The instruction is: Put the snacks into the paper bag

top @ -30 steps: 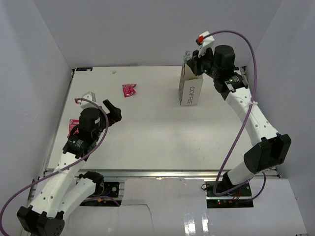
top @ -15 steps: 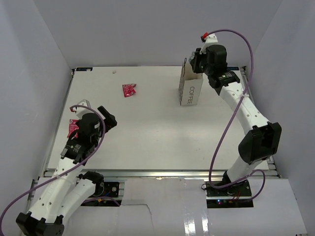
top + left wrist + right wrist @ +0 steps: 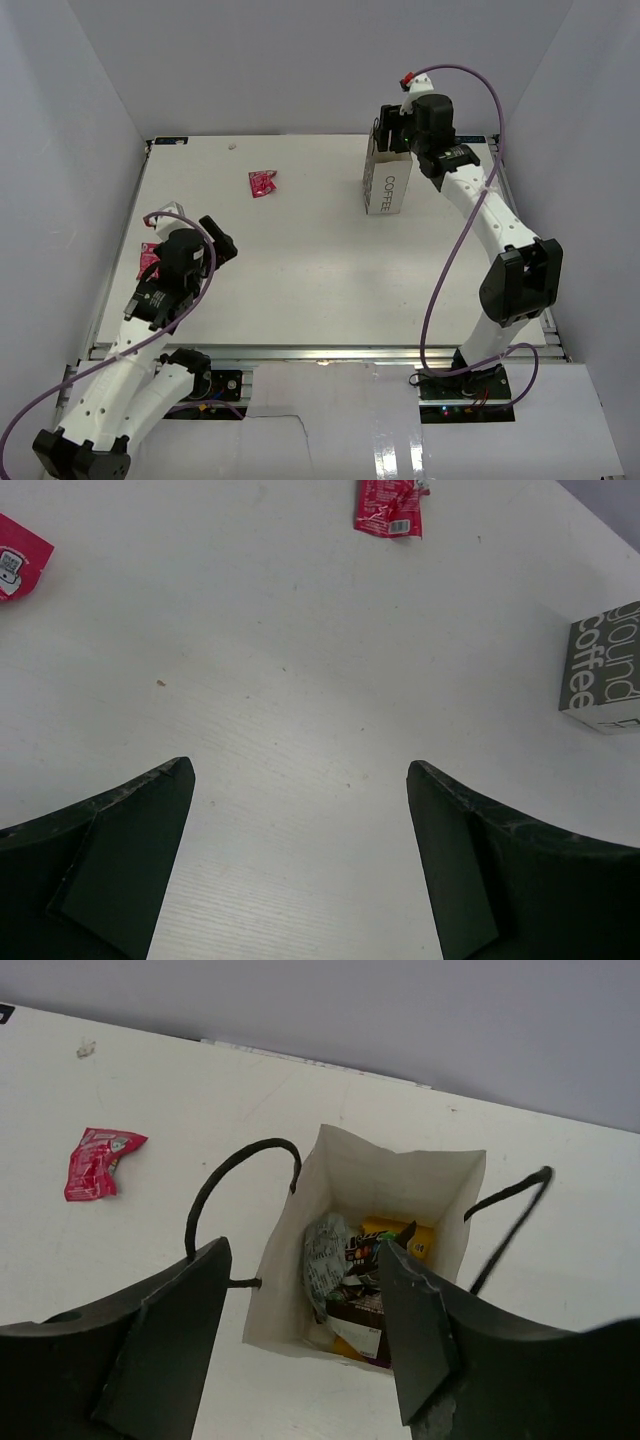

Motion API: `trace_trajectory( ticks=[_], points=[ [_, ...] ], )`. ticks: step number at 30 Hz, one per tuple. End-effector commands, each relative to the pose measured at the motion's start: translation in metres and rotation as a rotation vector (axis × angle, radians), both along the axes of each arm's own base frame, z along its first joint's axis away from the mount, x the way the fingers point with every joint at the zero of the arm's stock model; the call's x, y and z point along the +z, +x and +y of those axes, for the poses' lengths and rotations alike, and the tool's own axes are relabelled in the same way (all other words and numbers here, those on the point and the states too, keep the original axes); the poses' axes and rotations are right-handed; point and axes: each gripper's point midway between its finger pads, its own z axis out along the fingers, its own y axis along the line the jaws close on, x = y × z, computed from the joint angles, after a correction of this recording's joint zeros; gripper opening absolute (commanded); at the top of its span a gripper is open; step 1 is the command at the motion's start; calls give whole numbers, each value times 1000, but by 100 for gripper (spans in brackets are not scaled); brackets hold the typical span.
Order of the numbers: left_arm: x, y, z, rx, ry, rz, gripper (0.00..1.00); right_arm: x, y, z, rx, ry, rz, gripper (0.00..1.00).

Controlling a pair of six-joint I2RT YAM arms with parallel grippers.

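— Where is the paper bag (image 3: 388,185)?
— Upright at 1 o'clock on the surface (image 3: 300,290), mouth open. The right jaws hang above it, spread wide and holding nothing.
— And the snacks?
— Several bagged wrappers (image 3: 352,1278) lie inside, yellow and dark ones among them. 2 are out on the surface: the far pink-red wrapper (image 3: 263,184) at 11 o'clock, well apart from the bag, and the near pink-red wrapper (image 3: 149,262) at 9 o'clock, near the left edge.
— The left jaws?
— Spread wide, empty, above the surface near that 9 o'clock wrapper.
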Motion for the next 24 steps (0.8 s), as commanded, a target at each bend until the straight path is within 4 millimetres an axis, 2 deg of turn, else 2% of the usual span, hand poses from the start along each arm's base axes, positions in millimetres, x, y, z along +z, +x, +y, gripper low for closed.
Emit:
trace_trajectory(
  ticks=[1,2,3,4,5,6,7,9,10,11,12,13,14,16,17,18,20,24],
  points=[
    [3,8,6,23,52,26,98,60,-13,2,76,16,-154,67],
    [5,12,8,26,69,33,98,72,-29,13,189,16,-183,73],
    [-5,17,9,12,108,82,97,77,-41,20,289,-22,-221,76],
    [-5,23,20,41,115,96,96,83,-68,29,463,-84,-293,85],
    [-19,31,31,39,111,155,93,82,-83,32,551,-111,-323,88],
    [-23,36,38,42,100,171,91,80,-98,36,650,-182,-386,91],
    [-30,40,42,34,93,190,90,68,-130,43,786,-174,-380,93],
    [-48,51,55,10,80,243,89,51,-160,46,934,-227,-412,94],
    [-54,54,69,36,79,264,89,36,-186,48,1019,-209,-392,93],
    [-58,56,81,62,85,284,91,19,-200,45,1058,-204,-350,94],
    [-71,59,93,83,122,330,94,8,-210,44,1079,-207,-337,93],
    [-76,61,100,96,149,347,95,5,-221,39,1083,-239,-360,93],
    [-79,63,110,113,181,359,96,-22,-230,35,1085,-234,-302,94],
    [-85,71,127,106,305,378,98,-33,-241,27,1066,-260,-294,94],
    [-87,73,133,116,343,385,98,-51,-249,24,1069,-251,-253,94],
    [-90,75,148,149,420,404,98,-52,-257,21,1069,-249,-257,94],
    [-89,81,161,178,489,399,98,-69,-267,19,1075,-230,-216,94],
    [-95,85,185,230,593,446,98,-79,-280,13,1067,-211,-191,94]
  ],
)
